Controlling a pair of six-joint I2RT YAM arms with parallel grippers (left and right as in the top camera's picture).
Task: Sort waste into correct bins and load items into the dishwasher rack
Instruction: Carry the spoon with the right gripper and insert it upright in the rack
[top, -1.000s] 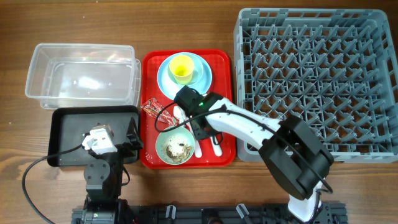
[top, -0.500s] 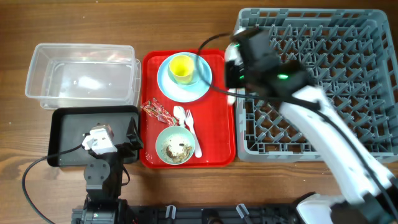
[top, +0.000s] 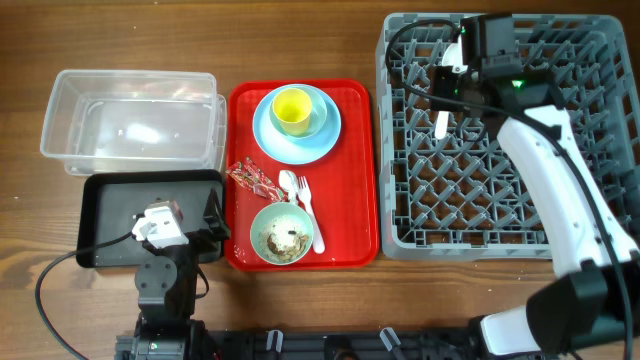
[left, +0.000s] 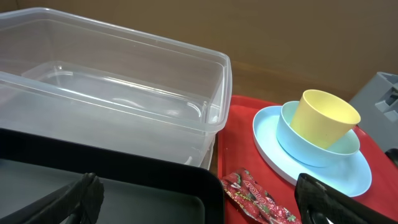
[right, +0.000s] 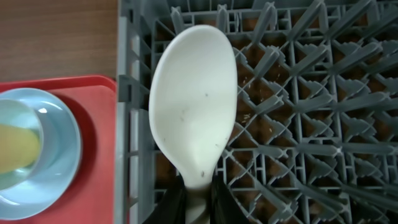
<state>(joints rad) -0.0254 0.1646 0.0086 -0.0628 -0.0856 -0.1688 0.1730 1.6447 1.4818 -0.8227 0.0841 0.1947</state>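
Right gripper (right: 199, 200) with white spoon (right: 194, 106): moved from red tray (top: 238, 110) to dishwasher rack (top: 400, 245).
Fingers clamped on the spoon's handle, its bowl above pegs by the rack's left edge. Left gripper (left: 200, 198) unmoved, jaws spread wide, at the black tray's (left: 124, 186) right edge.

A wooden table (top: 300, 40) fills the overhead view, warm brown, its grain running left to right with darker streaks on the far side. The light is soft and even, the shadows faint. From the left wrist there's a plain brown backdrop (left: 292, 37) beyond, tabletop or wall, can't tell.
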